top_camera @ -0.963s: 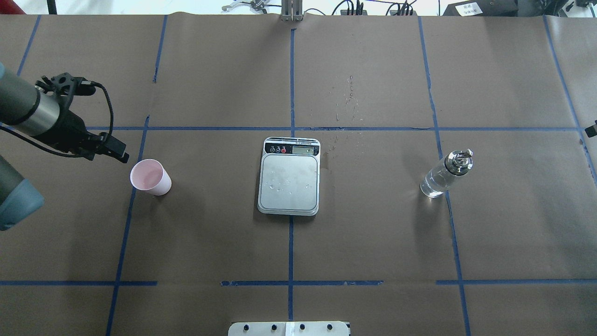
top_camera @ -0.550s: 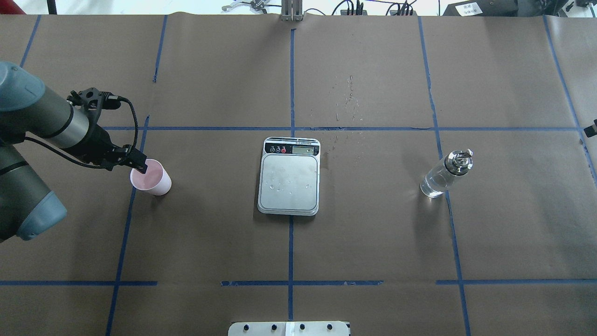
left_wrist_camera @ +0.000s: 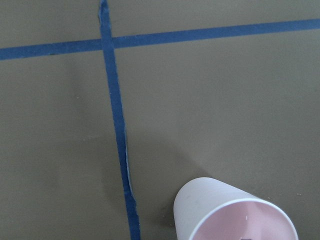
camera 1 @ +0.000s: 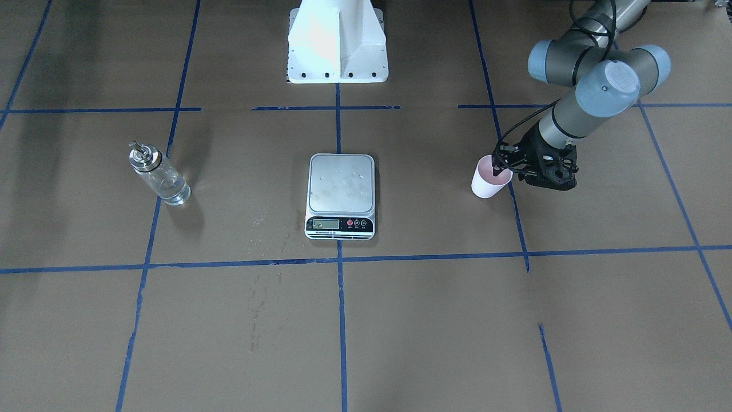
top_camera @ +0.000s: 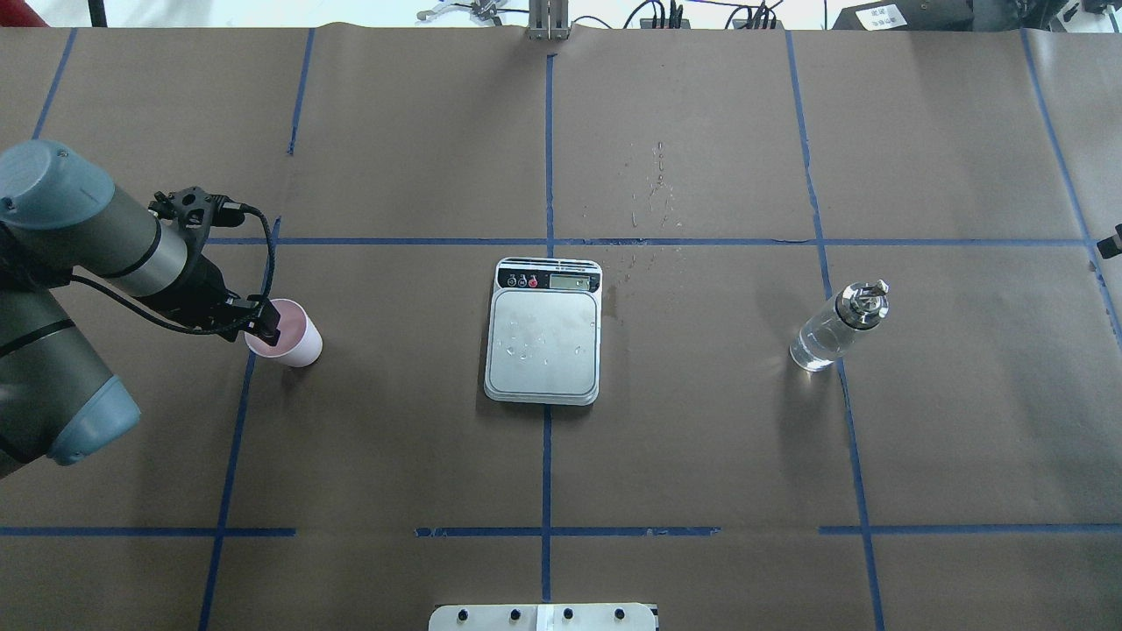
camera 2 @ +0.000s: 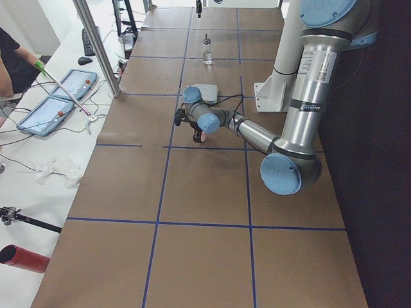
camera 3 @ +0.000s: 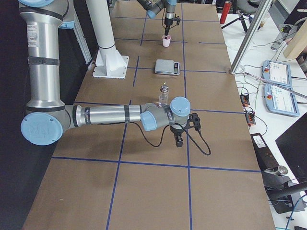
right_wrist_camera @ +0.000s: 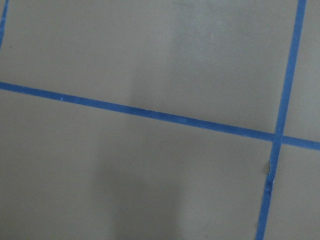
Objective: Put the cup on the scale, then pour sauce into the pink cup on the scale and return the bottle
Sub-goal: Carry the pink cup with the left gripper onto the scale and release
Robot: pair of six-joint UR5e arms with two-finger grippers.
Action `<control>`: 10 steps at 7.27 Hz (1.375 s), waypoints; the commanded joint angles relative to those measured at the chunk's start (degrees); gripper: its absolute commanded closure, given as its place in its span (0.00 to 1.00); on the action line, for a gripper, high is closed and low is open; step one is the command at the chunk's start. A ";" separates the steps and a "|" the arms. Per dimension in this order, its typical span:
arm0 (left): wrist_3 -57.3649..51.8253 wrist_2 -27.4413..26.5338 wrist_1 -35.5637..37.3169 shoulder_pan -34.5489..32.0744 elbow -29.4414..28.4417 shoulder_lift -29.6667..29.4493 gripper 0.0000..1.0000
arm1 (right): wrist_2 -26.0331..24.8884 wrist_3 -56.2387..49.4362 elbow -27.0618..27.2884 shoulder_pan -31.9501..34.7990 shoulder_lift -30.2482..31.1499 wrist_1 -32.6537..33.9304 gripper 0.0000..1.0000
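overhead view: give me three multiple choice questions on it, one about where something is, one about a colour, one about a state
1. In the overhead view, where is the cup relative to the scale?
A. on its platform
B. left of it, apart
C. right of it, touching

2. What colour are the tape lines?
A. red
B. blue
C. yellow

3. How is the bottle?
A. lying on its side
B. lifted and tilted
C. standing upright, unheld

Answers: 1 B, bare table lies between them; 2 B, every line of the grid is blue; 3 C, its base rests on the table and nothing grips it.

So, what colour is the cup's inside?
Pale pink; the cup shows best in the left wrist view.
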State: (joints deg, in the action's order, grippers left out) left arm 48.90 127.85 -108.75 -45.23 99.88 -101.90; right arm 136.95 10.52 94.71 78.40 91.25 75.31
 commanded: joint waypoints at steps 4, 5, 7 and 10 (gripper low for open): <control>20.23 0.20 3.51 0.23 1.28 -10.73 1.00 | 0.08 5.48 2.58 0.00 -0.63 0.02 0.00; 21.66 0.03 10.07 0.31 1.54 -15.99 1.00 | -0.27 5.39 3.29 -0.09 -0.81 0.02 0.00; 28.93 -0.58 14.09 2.76 0.85 -22.70 1.00 | -0.01 6.87 3.64 -0.18 -0.90 -0.07 0.00; 31.96 -6.30 14.09 9.27 -1.08 -26.32 1.00 | 0.25 6.88 3.73 -2.63 -0.90 -0.07 0.00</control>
State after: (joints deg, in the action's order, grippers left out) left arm 80.07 122.74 -94.68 -37.92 99.89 -126.59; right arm 137.07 17.35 98.38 77.12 90.36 75.21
